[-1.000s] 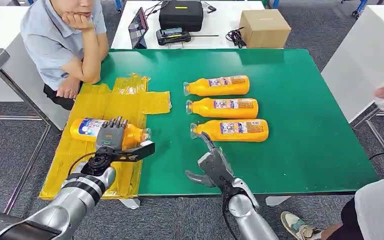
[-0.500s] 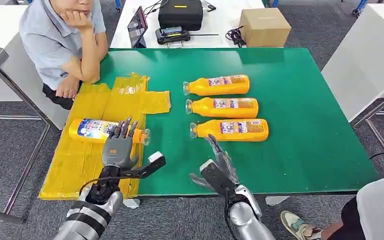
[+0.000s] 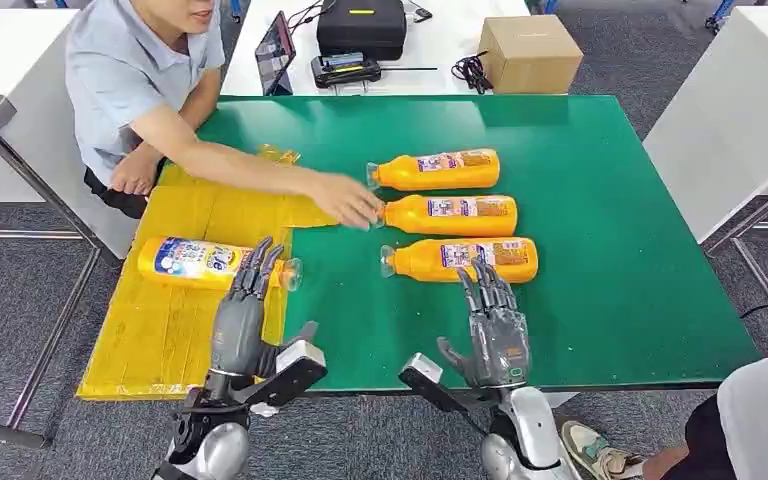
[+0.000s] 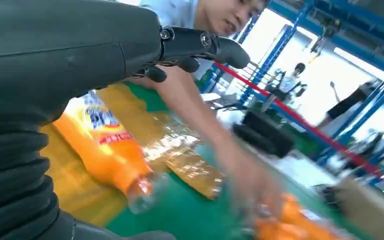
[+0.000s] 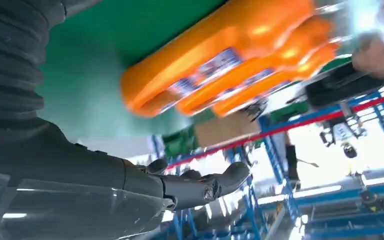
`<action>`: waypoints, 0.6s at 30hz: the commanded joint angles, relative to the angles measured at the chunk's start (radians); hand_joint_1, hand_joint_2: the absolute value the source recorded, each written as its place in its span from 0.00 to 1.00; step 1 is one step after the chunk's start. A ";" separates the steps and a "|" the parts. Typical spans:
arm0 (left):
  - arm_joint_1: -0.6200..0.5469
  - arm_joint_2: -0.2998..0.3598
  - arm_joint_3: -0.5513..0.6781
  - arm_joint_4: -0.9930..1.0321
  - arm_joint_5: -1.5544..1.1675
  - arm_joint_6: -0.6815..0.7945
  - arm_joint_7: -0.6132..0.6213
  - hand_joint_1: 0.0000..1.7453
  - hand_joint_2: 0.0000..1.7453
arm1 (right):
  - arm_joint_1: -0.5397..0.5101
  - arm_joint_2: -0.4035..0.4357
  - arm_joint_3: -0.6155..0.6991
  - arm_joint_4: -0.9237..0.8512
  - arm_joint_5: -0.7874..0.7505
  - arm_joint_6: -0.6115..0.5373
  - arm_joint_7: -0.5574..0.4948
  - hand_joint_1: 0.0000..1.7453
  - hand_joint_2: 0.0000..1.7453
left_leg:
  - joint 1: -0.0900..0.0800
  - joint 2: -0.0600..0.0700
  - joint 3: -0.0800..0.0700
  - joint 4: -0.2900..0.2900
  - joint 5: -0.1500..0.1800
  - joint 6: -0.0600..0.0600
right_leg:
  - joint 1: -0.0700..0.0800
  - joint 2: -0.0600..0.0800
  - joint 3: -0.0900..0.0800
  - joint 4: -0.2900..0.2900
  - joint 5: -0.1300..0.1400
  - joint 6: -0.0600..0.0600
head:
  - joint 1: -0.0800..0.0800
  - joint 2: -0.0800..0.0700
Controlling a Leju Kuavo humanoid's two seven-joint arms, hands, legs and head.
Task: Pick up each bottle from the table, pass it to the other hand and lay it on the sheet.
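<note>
Left hand (image 3: 238,318) has let go and pulled back, fingers spread, leaving one bottle (image 3: 200,262) lying on the yellow sheet (image 3: 160,330); right hand (image 3: 495,325), empty and spread, has moved toward the nearest bottle (image 3: 465,259), while a person's hand (image 3: 348,200) now reaches the middle bottle (image 3: 450,214).

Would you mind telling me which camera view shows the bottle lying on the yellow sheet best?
The head view: the bottle on the sheet lies there whole, label up, though the left hand covers part of its neck. The left wrist view shows it closer but partly behind the hand. The right wrist view faces the other bottles.
</note>
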 commanded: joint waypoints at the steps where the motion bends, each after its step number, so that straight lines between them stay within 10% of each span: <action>1: 0.107 -0.023 -0.040 -0.141 0.287 -0.041 -0.156 0.00 1.00 | 0.008 -0.094 -0.100 0.020 0.120 -0.058 0.061 0.00 1.00 | 0.000 0.000 0.002 0.000 -0.001 -0.001 | 0.000 -0.001 0.002 0.000 -0.001 -0.001 | -0.001 0.000; 18: 0.121 -0.028 -0.081 -0.146 0.383 -0.043 -0.214 0.00 1.00 | -0.056 -0.128 -0.017 0.113 0.416 -0.021 0.218 0.00 1.00 | 0.001 0.001 0.002 0.000 0.000 -0.001 | 0.001 0.000 0.003 -0.001 0.000 -0.001 | 0.000 0.000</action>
